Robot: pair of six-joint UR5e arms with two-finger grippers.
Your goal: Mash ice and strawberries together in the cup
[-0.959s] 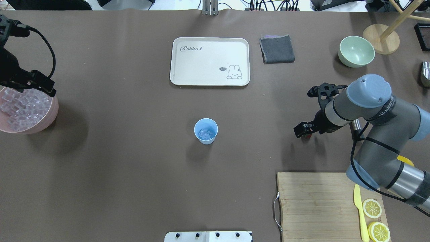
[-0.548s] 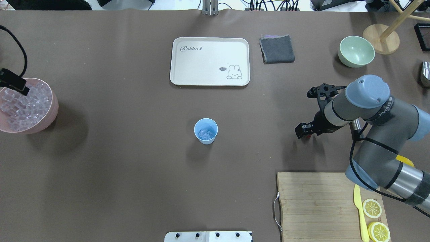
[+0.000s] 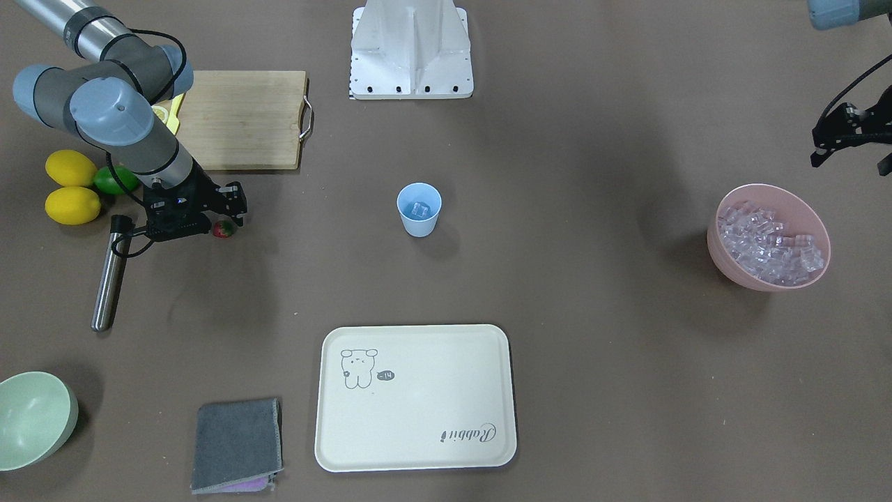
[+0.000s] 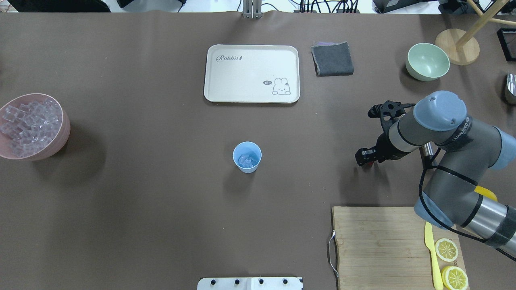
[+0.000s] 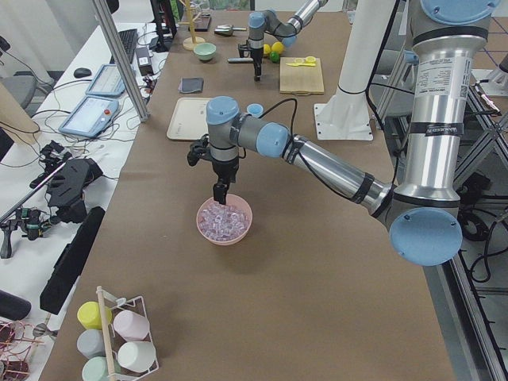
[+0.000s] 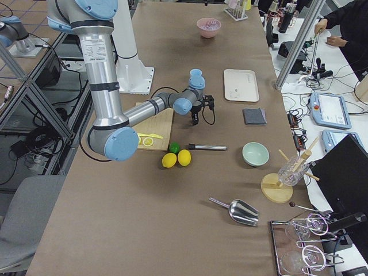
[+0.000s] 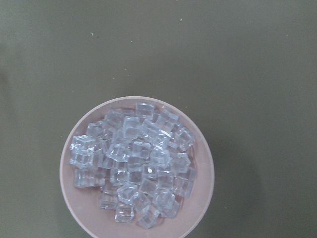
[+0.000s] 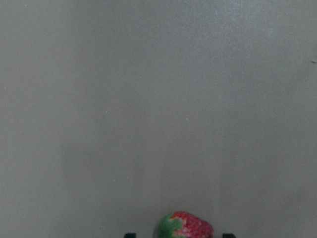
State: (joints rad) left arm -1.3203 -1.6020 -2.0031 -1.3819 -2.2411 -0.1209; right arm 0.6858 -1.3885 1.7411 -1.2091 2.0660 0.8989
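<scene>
**Berry between the fingers, ice already in the cup**

Over on the robot's right side, the right gripper (image 4: pixel 364 157) is down at the brown table (image 4: pixel 161 201) with its jaws apart. Its wrist camera shows the two fingertips either side of the strawberry (image 8: pixel 185 227), which lies on the table with a gap on each side. A metal muddler (image 3: pixel 108 279) lies just beside it, with two lemons (image 3: pixel 70 187) and a lime (image 3: pixel 111 180) nearby.

The light blue cup (image 4: pixel 247 157) stands upright mid-table, well apart from both arms, with a few cubes of ice (image 4: pixel 247 161) in its bottom.

At the far left end, the left gripper (image 5: pixel 220 193) hangs above the pink bowl (image 4: pixel 64 129), which is heaped with more clear cubes. Its jaws are apart.

A cream tray (image 4: pixel 242 84), a folded grey cloth (image 4: pixel 332 59) and a pale green bowl (image 4: pixel 427 61) sit along the far side. A wooden cutting board (image 4: pixel 375 241) holds lemon slices (image 4: pixel 446 249).
</scene>
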